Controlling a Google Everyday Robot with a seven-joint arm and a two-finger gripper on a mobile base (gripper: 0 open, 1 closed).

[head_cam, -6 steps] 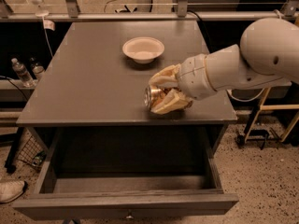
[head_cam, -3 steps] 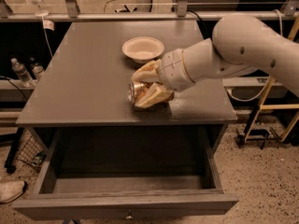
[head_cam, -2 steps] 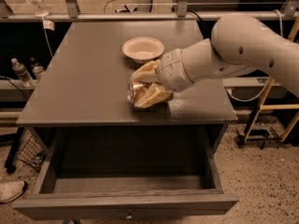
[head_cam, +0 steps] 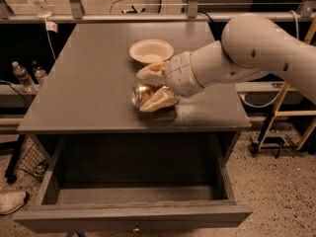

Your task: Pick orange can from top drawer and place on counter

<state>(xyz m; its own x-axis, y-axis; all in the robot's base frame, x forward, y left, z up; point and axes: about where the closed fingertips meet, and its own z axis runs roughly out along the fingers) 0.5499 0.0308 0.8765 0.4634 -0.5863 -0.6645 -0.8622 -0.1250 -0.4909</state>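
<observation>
My claw [head_cam: 150, 87] is letting go of the can [head_cam: 139, 94], which lies sideways with its end pointing left, on the table [head_cam: 89, 83].

Cream bowl [head_cam: 151, 50]; 2 water bottles [head_cam: 22, 76] left; shoe [head_cam: 11, 201] on floor.

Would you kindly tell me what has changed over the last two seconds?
The tool, shut on the orange can, carried it sideways over the counter toward its middle, ending just in front of the bowl. The can was let go. The bowl and the open top drawer stayed as they were.
</observation>
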